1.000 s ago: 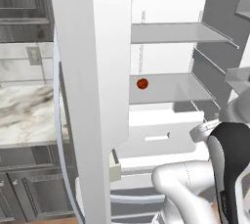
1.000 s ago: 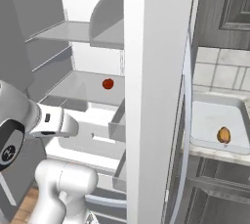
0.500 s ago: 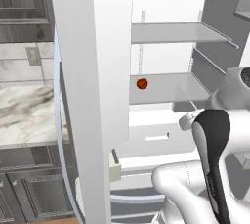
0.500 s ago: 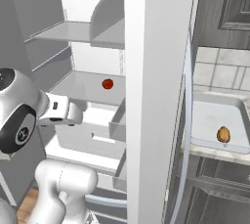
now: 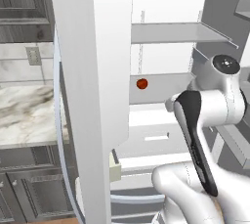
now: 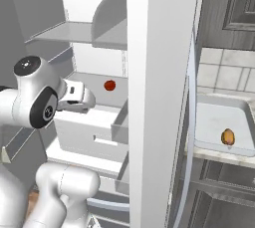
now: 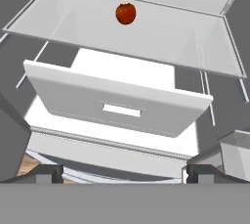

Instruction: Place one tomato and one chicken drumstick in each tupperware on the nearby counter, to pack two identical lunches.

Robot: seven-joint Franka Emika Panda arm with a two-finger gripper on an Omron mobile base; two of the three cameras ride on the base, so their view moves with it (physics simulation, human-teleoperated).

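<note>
A red tomato (image 7: 126,13) rests on the glass shelf (image 7: 161,47) inside the open fridge, also seen as the tomato (image 5: 141,83) and the tomato (image 6: 110,85) from the base. My gripper (image 7: 124,174) is open, its tips spread wide, below and short of the tomato, over a white drawer (image 7: 117,105). From the right base view the gripper (image 6: 92,101) reaches into the fridge, left of the tomato and slightly lower. The white marble counter (image 5: 24,115) lies left of the fridge. The tupperware and the chicken drumstick are in view.
The open fridge door (image 5: 93,71) stands between the arm and the counter. A grey tupperware (image 6: 209,122) holds a small brown chicken drumstick (image 6: 227,136). An upper shelf (image 5: 171,32) hangs above the tomato. Dark cabinets (image 5: 29,189) sit under the counter.
The arm has lifted and swung forward into the fridge, bringing the hand up and closer to the tomato. The tomato has stayed put.
</note>
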